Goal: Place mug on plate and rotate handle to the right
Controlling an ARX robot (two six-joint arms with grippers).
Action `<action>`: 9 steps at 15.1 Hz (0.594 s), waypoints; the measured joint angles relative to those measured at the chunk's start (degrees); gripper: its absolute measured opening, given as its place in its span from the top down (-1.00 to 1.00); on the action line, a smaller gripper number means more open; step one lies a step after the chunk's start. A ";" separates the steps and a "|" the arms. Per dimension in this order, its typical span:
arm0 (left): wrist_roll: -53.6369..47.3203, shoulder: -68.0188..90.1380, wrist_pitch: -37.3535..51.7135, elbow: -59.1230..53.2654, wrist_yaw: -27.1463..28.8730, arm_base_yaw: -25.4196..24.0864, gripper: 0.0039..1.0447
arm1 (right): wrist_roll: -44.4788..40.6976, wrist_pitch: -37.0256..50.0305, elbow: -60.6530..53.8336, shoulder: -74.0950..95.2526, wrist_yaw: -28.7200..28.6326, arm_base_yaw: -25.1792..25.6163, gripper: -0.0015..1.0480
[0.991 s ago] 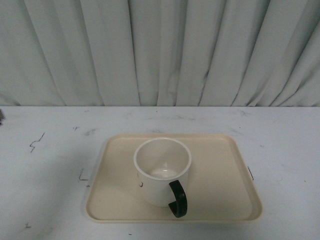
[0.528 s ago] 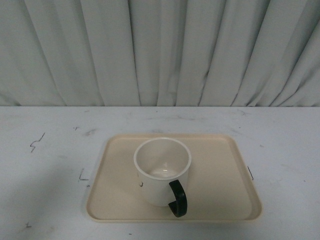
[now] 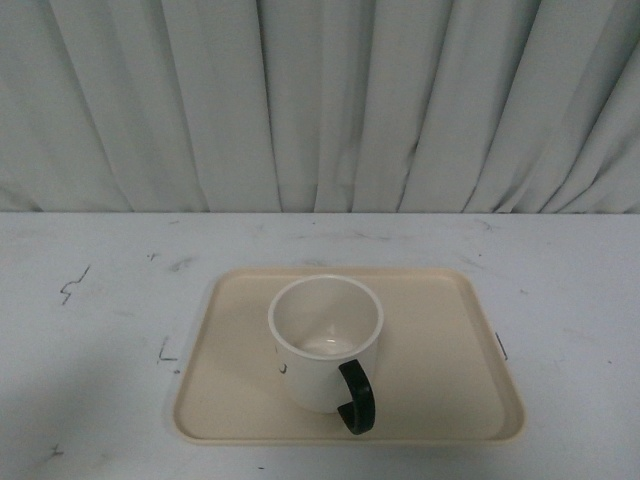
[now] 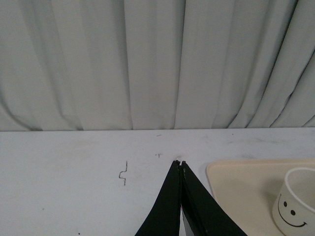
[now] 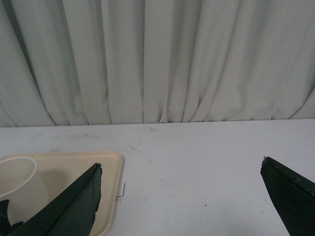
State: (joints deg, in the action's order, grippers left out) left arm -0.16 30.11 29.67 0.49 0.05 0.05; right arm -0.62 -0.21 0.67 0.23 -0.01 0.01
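The mug (image 3: 325, 340) stands upright near the middle of the plate (image 3: 440, 340), so the placing looks done. The handle (image 3: 357, 397) points mostly toward the robot, only a little to the right, so the turning seems left to do. The left gripper (image 4: 180, 163) is closed and empty; the right gripper (image 5: 180, 162) is wide open and holds nothing.

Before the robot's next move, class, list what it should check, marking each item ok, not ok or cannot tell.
1. The mug sits on the plate: ok.
2. It stands upright: ok.
3. The handle points right: not ok, it points toward the robot.
4. The right gripper is open for a grasp: ok.
5. The left gripper is clear of the mug: ok, shut and empty.
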 joint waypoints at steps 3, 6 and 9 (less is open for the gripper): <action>0.00 -6.08 -5.75 0.00 -0.02 0.00 0.97 | 0.00 0.00 0.00 0.00 0.00 0.00 -0.87; 0.00 -12.31 -11.85 0.00 -0.02 0.00 0.97 | 0.02 -0.02 0.00 0.00 0.00 0.00 -0.87; 0.00 -15.82 -15.34 0.00 -0.02 0.00 0.97 | 0.00 0.00 0.00 0.00 0.00 0.00 -0.87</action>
State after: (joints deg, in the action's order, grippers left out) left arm -0.16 14.28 14.33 0.49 0.03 0.05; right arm -0.62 -0.21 0.67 0.23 -0.01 0.01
